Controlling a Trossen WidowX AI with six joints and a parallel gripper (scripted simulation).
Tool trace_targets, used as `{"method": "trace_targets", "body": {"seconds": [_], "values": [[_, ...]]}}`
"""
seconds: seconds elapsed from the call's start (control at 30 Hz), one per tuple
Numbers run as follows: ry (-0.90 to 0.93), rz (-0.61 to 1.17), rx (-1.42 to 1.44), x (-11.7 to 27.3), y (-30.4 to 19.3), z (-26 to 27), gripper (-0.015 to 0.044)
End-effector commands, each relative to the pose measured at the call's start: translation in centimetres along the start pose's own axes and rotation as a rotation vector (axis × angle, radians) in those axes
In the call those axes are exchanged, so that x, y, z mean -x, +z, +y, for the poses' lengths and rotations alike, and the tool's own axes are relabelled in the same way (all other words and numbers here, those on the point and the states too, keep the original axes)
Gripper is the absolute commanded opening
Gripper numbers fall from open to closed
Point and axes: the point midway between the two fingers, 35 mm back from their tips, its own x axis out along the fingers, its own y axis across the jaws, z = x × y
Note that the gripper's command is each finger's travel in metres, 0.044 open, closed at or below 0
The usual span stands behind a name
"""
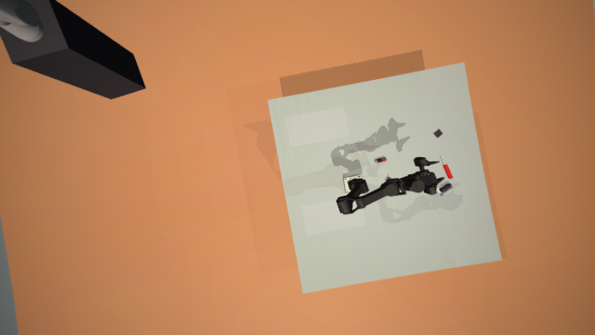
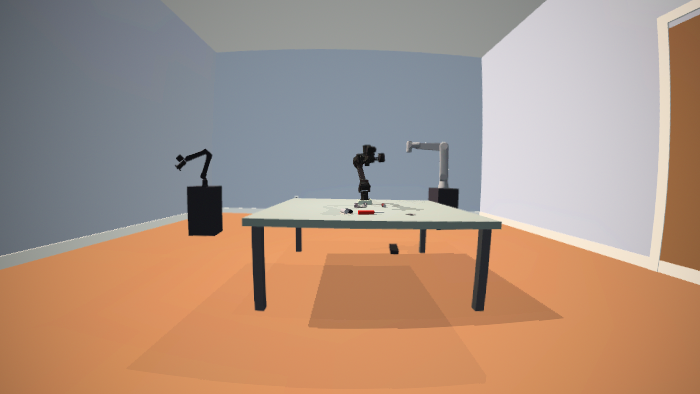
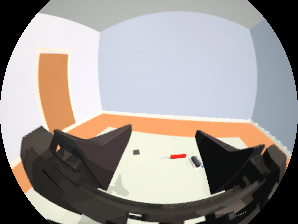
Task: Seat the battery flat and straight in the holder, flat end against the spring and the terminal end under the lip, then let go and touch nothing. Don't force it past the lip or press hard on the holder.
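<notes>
My gripper (image 1: 440,171) (image 3: 165,131) is open, its two dark fingers wide apart with nothing between them; it is raised well above the table. A small black part with a red end (image 1: 380,160) (image 2: 383,205) lies near the arm's middle. A light-edged part with a dark rounded body and a bit of blue (image 1: 445,189) (image 2: 347,211) (image 3: 195,161) lies beyond the fingers, near the right-hand finger in the wrist view. Which of these is the battery and which the holder is too small to tell. The spring and lip cannot be made out.
A red-handled screwdriver (image 1: 448,171) (image 2: 366,212) (image 3: 178,156) lies beside the light-edged part. A small dark square (image 1: 438,133) (image 2: 410,214) (image 3: 136,152) lies farther along the table (image 1: 399,264). Another small part (image 2: 360,205) lies near the arm's base.
</notes>
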Motion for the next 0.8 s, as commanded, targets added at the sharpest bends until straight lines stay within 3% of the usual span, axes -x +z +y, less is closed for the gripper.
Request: {"method": "trace_targets", "body": {"seconds": [0.0,0.17,0.33,0.57,0.63,0.77], "values": [[0.002,0.009,-0.002,-0.1,-0.2,0.1,0.0374],[0.075,0.309,-0.055,-1.7,-6.8,3.0,0.0242],[0.103,0.732,-0.106,-0.6,-15.2,6.4,0.0241],[-0.084,1.444,-0.058,7.5,-25.1,8.7,0.0241],[-0.142,1.554,-0.021,9.2,-25.9,8.7,0.0241],[-0.149,1.568,-0.015,9.5,-26.0,8.7,0.0241]]}}
